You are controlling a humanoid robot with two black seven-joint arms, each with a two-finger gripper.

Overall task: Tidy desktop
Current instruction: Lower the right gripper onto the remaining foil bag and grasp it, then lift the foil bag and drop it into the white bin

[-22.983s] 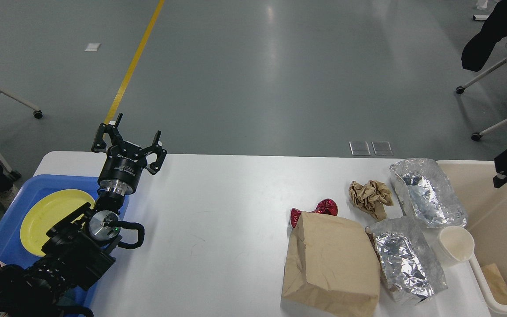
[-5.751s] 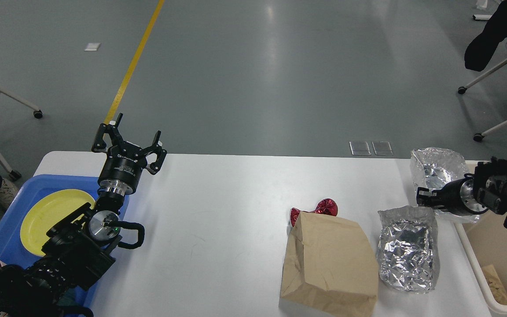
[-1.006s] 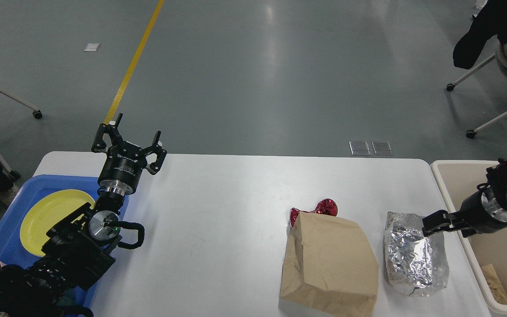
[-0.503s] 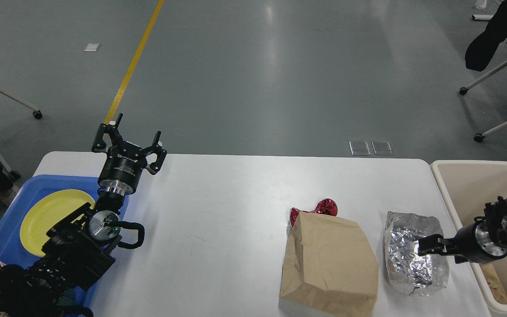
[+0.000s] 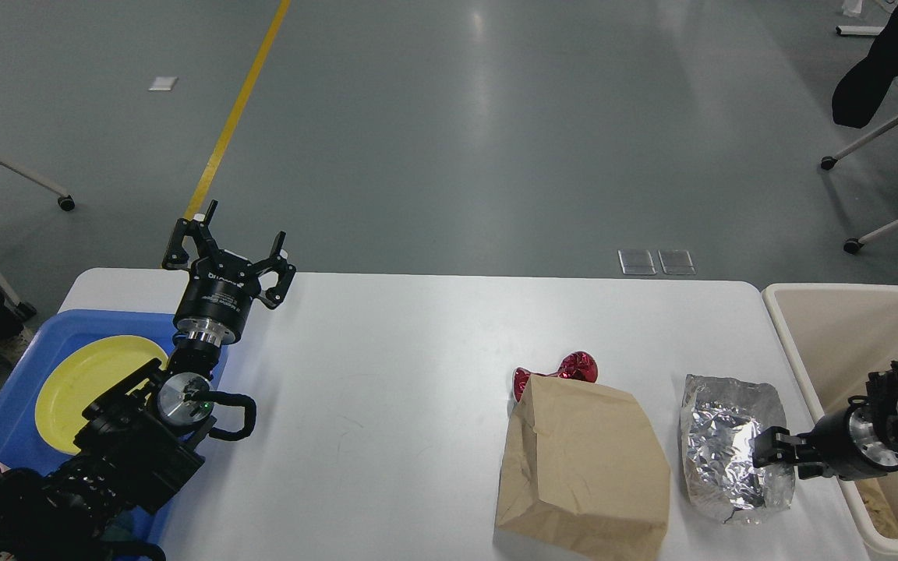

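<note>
At the desktop's [image 5: 387,436] right edge, foil bag [image 5: 730,446] beside cream bin [image 5: 807,366].

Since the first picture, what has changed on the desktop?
Gone from the desktop: crumpled paper, white cup, one foil bag. The right gripper came in low from the bin side and now touches the last foil bag, which has shifted. Left gripper, brown paper bag, red wrapper and yellow plate stayed.

Single head cam, mounted high behind the near edge of the desktop [image 5: 387,374], looking forward and down. Desktop fills the lower half at close range; grey floor [image 5: 449,140] beyond its far edge fills the upper half. Left arm enters from the bottom-left corner, right arm from the right edge (no second view to overlap).
</note>
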